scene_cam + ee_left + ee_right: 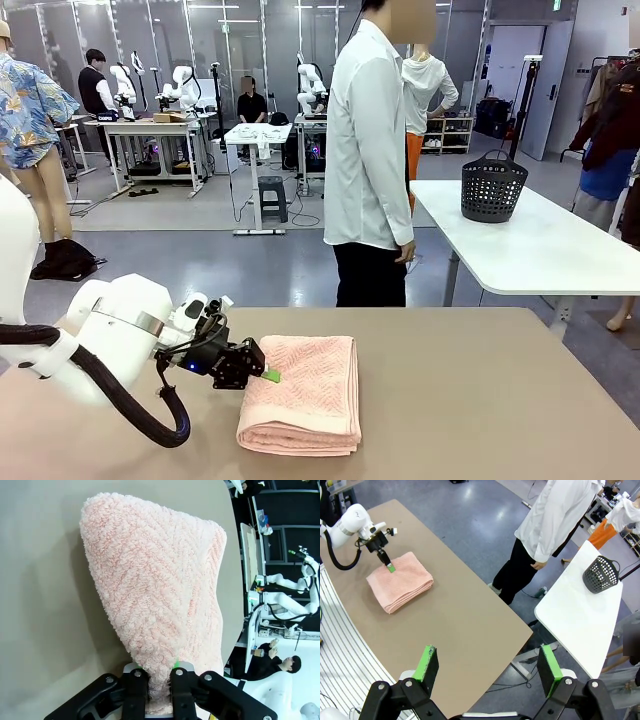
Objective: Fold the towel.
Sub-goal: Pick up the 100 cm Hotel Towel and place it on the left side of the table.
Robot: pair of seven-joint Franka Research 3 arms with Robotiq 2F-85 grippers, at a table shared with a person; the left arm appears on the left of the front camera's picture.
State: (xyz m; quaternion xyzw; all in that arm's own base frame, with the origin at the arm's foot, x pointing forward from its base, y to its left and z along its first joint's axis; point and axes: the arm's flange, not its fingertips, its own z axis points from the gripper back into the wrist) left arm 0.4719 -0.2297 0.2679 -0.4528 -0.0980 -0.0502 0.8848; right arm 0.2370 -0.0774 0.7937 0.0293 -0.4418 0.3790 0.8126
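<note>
The salmon-pink towel (pixel 305 390) lies folded into a thick rectangle on the tan table (pixel 480 400), left of its middle. My left gripper (pixel 268 376) sits at the towel's left edge, and in the left wrist view its fingers (pixel 176 680) are pinched on the cloth's near edge while the rest of the towel (pixel 160 580) stretches away over the table. From high above, the right wrist view shows the towel (pixel 400 581) with the left gripper (pixel 390 567) on it. My right gripper (pixel 488 667) hangs open above the table's near edge, holding nothing.
A person in a white shirt (pixel 368 150) stands at the table's far side, hands down. Behind to the right is a white table (pixel 540 250) bearing a dark basket (pixel 493 187). Bare tabletop stretches right of the towel.
</note>
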